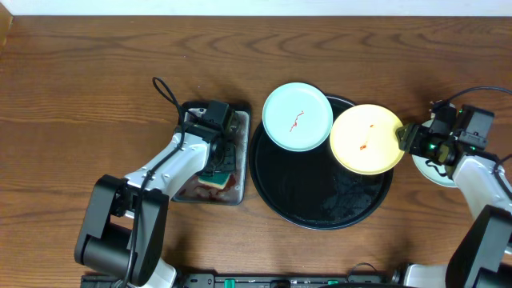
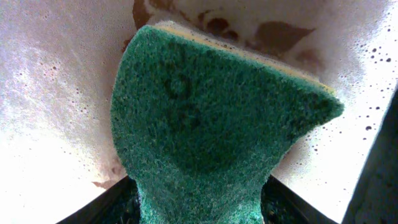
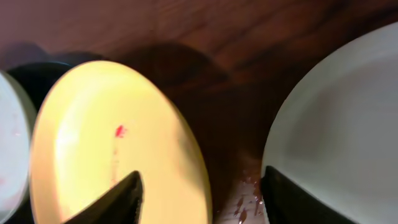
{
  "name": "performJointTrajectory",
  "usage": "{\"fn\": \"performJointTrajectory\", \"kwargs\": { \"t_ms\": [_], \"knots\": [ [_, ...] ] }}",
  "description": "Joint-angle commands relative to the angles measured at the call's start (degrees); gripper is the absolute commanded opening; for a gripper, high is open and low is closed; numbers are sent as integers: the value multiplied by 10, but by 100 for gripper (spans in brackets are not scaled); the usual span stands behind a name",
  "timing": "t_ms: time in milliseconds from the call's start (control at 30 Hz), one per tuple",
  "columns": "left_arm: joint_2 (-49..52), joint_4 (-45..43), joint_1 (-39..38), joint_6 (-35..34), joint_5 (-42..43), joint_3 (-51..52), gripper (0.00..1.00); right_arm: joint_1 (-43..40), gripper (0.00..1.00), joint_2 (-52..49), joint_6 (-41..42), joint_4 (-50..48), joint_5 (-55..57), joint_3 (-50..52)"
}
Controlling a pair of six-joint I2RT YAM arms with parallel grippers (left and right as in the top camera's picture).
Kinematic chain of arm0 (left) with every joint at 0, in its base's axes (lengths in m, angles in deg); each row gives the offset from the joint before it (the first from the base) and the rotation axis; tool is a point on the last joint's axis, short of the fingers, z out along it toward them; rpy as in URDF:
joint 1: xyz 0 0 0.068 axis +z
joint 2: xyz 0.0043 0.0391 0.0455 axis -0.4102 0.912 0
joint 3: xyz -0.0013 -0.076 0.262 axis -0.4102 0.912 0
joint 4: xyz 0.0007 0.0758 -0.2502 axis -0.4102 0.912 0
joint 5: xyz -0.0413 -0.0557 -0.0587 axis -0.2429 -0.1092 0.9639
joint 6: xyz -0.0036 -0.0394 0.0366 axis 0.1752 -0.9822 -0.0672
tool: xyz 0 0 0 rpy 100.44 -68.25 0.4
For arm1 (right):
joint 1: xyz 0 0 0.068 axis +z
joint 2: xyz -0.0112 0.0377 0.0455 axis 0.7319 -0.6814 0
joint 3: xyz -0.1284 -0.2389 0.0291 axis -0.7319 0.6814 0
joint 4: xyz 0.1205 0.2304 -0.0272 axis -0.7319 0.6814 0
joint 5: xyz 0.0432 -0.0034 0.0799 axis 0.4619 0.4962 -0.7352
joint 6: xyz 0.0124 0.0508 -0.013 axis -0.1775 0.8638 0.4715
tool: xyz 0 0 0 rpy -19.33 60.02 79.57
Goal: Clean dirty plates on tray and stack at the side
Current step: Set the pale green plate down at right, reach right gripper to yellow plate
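Brown wood-grain tabletop (image 1: 96, 72) under everything. At the right gripper (image 1: 406, 138): fingers spread, one on either side of the yellow plate (image 1: 366, 140) at its right rim, not yet clenched on it. Red sauce specks on that plate's face. Lies over the right edge of the black tray (image 1: 320, 214), left edge meeting the smeared mint-green plate (image 1: 298, 117) at the tray's back; cannot tell which overlaps which. Just beside the claw, off the tray, a pale plate (image 1: 433, 171) on bare wood. Across the table, left gripper (image 1: 216, 158) clenched on the green sponge (image 2: 211, 124), pressed into the sauce smears of the small metal tray (image 1: 239, 192). Likely trouble: closing on a thin, sauce-slick rim and losing it on the lift; swinging it into the mint-green plate and shoving that off the tray edge; or setting it unwashed on the pale plate, with the sponge well apart.
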Motion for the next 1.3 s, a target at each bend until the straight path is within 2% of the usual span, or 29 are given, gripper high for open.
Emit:
{"fn": "performJointTrajectory", "kwargs": {
  "t_ms": [0,67,233,400,767,1000,1267],
  "knots": [
    [-12,4,1,1,-5,-11,60,7,48,-26,-11,-7,17,-8],
    [-12,4,1,1,-5,-11,60,7,40,-35,-7,-11,13,-8],
    [-12,4,1,2,-5,-11,60,7,33,-45,-7,-13,2,-8],
    [-12,4,1,1,-5,-11,61,7,17,-47,-4,-12,0,-8],
    [-12,4,1,1,-5,-11,61,7,15,-49,3,8,3,-2],
    [-12,4,1,2,-5,-11,61,7,1,-50,7,2,-2,-2],
    [-12,4,1,2,-5,-11,61,7,1,-38,7,6,-40,-2]
  ]
}}
